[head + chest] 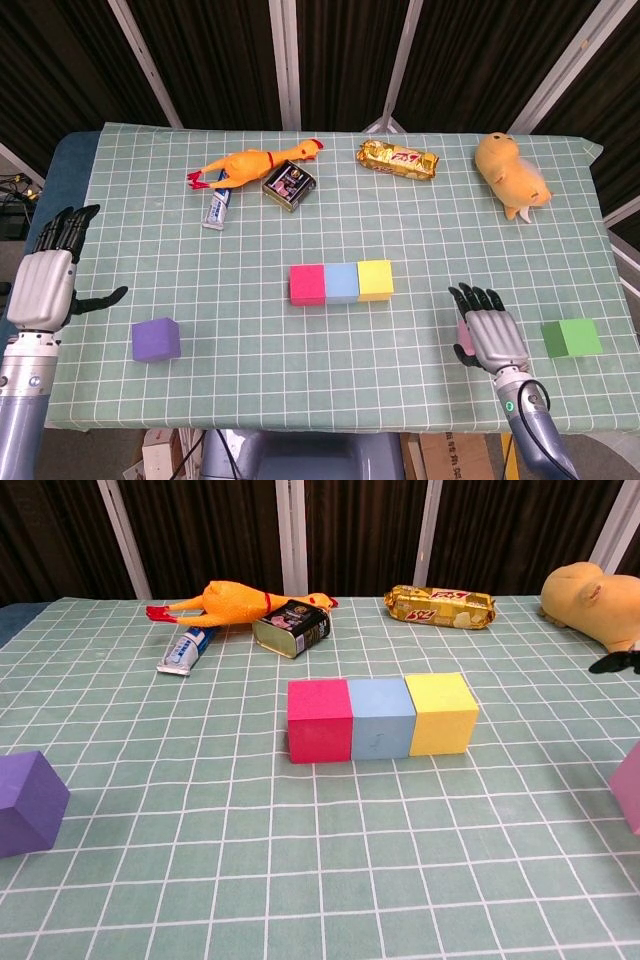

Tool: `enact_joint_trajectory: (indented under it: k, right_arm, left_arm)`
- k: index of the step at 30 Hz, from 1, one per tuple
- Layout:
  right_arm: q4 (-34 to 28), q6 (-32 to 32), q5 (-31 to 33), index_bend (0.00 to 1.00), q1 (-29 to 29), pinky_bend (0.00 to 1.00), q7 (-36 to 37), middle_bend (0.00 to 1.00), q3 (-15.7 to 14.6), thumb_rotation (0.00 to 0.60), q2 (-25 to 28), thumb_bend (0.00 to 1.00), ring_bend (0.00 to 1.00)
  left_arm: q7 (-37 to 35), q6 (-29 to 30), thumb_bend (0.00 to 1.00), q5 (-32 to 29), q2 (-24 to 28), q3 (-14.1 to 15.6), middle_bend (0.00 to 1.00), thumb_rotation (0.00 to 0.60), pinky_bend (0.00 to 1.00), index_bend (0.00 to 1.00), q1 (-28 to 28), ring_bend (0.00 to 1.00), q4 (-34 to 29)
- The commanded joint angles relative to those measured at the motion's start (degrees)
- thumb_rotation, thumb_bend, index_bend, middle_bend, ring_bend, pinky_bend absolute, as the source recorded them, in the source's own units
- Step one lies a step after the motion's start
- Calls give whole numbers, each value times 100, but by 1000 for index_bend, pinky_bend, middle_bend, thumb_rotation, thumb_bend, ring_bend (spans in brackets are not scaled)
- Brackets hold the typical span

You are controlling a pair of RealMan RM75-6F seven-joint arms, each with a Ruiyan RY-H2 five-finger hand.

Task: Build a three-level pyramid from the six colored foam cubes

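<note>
Red, blue and yellow cubes stand touching in a row at mid table; in the chest view they are red, blue, yellow. A purple cube lies front left, a green cube front right. My right hand hovers with fingers spread over the pink cube, hiding most of it; the pink cube also shows at the chest view's right edge. My left hand is open off the table's left edge, apart from the purple cube.
Along the far side lie a rubber chicken, a toothpaste tube, a small tin, a gold snack pack and a yellow plush toy. The table's front edge runs close behind my right hand.
</note>
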Motion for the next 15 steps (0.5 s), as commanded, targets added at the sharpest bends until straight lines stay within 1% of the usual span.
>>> enact_joint_trajectory:
  k: [1, 6, 12, 15]
  right_arm:
    - [-14, -90, -11, 0, -46, 0, -54, 0, -93, 600, 16, 365, 0]
    - [180, -227, 110, 0, -50, 0, -123, 0, -122, 600, -69, 365, 0]
    - [484, -335, 365, 0, -45, 0, -117, 1, -51, 600, -140, 365, 0]
    - [632, -399, 474, 0, -46, 0, -125, 18, -45, 600, -151, 365, 0]
  left_arm:
    - [-31, 3, 87, 14, 28, -12, 65, 600, 80, 0, 12, 9, -22]
    - [-77, -14, 87, 40, 62, -15, 65, 600, 80, 0, 26, 9, -46]
    - [-106, -28, 87, 33, 79, -24, 65, 600, 80, 0, 35, 10, -42]
    - [-105, -29, 87, 32, 82, -28, 65, 600, 80, 0, 37, 9, -40]
